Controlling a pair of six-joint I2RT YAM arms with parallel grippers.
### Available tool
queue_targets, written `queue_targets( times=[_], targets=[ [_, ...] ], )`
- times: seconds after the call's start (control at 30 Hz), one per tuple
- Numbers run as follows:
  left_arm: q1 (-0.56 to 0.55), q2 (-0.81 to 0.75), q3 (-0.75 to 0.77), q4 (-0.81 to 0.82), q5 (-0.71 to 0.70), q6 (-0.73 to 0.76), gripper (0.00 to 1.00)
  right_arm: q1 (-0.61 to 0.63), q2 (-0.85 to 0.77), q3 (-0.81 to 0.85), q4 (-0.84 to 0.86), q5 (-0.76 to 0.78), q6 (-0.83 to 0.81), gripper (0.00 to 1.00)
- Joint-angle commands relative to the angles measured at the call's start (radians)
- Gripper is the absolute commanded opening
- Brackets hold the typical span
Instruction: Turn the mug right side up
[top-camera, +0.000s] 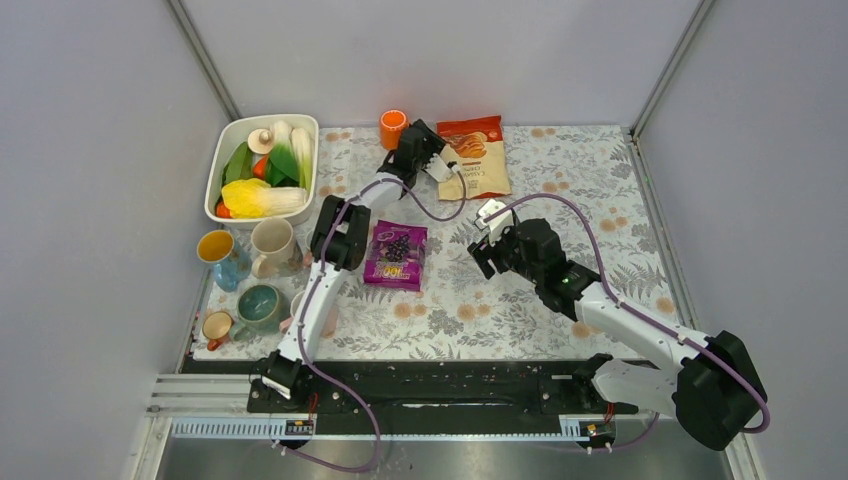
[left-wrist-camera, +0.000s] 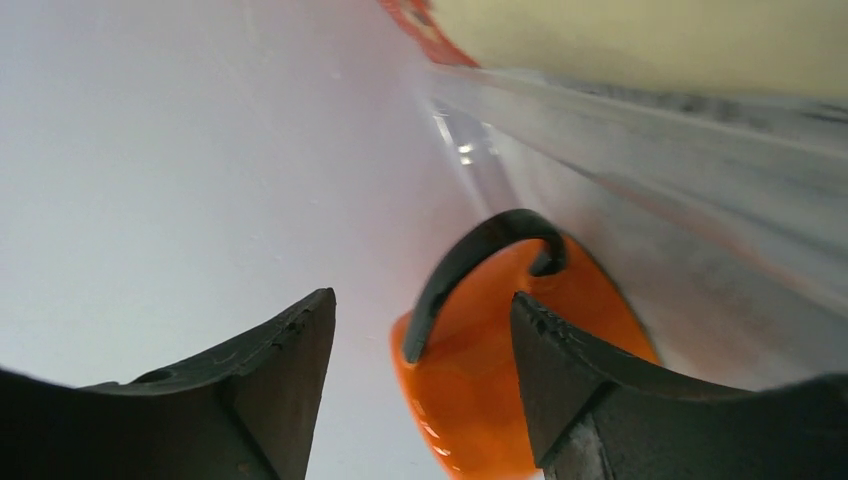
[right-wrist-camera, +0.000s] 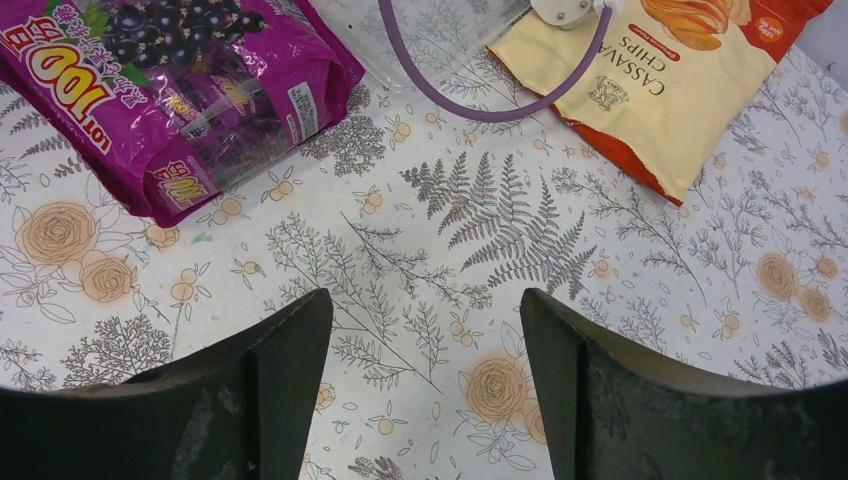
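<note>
where the mug stands: the orange mug (top-camera: 393, 128) is at the far edge of the table (top-camera: 600, 200), just left of the cassava chips bag (top-camera: 475, 155).
mug handle (left-wrist-camera: 450, 268): dark and curved in the left wrist view; which end of the mug is up i cannot tell.
left gripper (left-wrist-camera: 420, 300): jaws spread wide, the mug between the fingers (left-wrist-camera: 270, 370), nearer the right-hand one; contact unclear.
right gripper (right-wrist-camera: 425, 300): jaws wide apart above the floral cloth (right-wrist-camera: 480, 230) mid-table, gripping nothing, the purple snack bag (right-wrist-camera: 170, 90) beyond.
left side of table: white tub of vegetables (top-camera: 262, 165), a cluster of other cups (top-camera: 273, 247) nearer the arms.
</note>
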Motion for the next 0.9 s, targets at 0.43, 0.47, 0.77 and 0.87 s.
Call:
queue_targets(
  times=[0.43, 0.47, 0.77, 0.87],
  targets=[
    [0.024, -0.339, -0.177, -0.342, -0.018, -0.481, 0.69, -0.004, -0.027, 0.010, 0.021, -0.015, -0.005, 0.78],
    [0.025, -0.316, -0.056, -0.399, -0.002, -0.610, 0.73, -0.004, -0.028, 0.010, 0.021, -0.017, -0.003, 0.78],
    [0.062, -0.254, 0.102, -0.258, -0.056, -1.361, 0.99, -0.004, -0.016, 0.016, 0.017, -0.030, 0.011, 0.78],
    [0.098, -0.229, 0.160, -0.277, -0.015, -1.637, 0.99, -0.004, -0.003, 0.026, 0.016, -0.033, 0.026, 0.78]
  ],
)
